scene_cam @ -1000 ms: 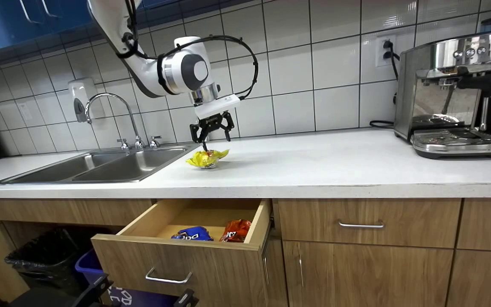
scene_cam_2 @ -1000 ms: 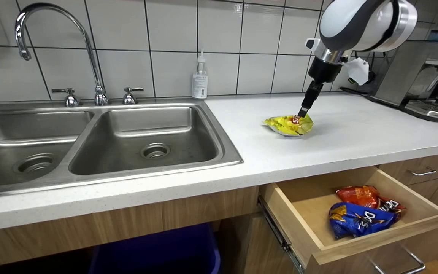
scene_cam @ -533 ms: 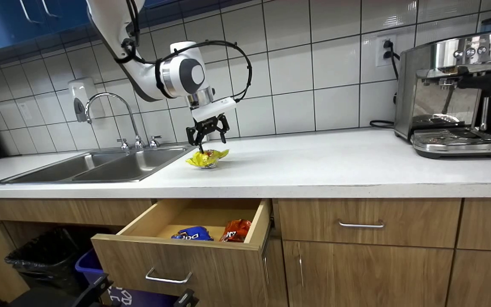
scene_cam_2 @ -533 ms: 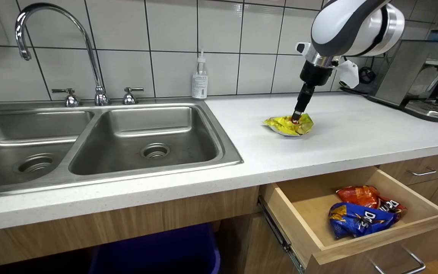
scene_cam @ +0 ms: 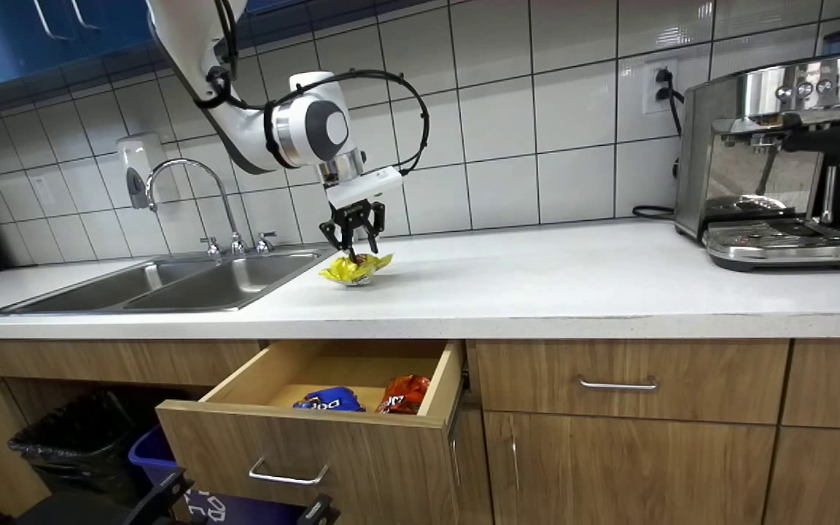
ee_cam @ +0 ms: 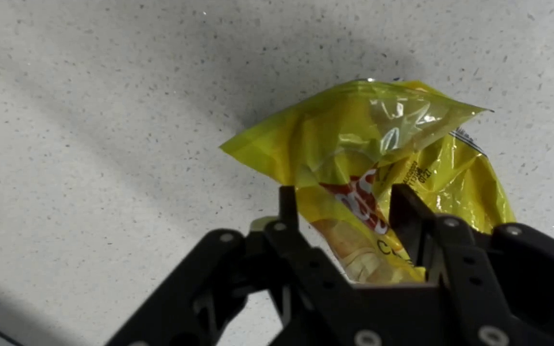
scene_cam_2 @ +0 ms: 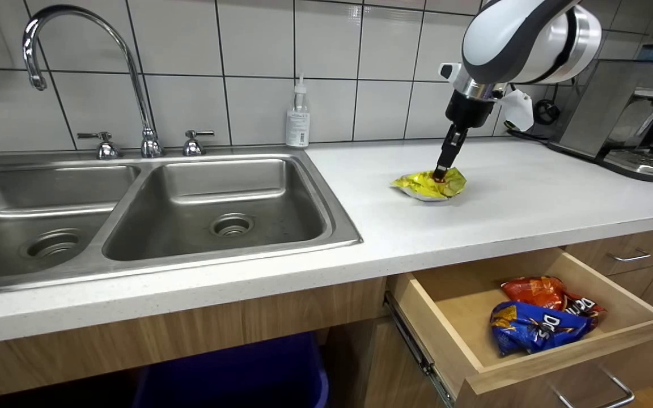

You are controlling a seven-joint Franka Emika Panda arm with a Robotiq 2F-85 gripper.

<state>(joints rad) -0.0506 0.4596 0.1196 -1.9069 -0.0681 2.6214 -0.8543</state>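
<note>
White counter [scene_cam: 573, 277], with inset sink [scene_cam_2: 123, 209]. Drawer [scene_cam: 340, 446] below, pulled out. Gripper [ee_cam: 344, 204] angled down, fingers [ee_cam: 288, 204] apart, part of the yellow bag [ee_cam: 349, 154] between them; pinch cannot be determined. Location of yellow bag: on counter, near sink.

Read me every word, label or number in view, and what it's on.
"C", rest unclear: yellow bag; its red logo is creased, its stamp too small to read surely.
"DO" and "S": blue bag, partly folded.
Red bag: white lettering, distorted.
Bottle label: too small.
Bin: white marking, unclear.
</note>
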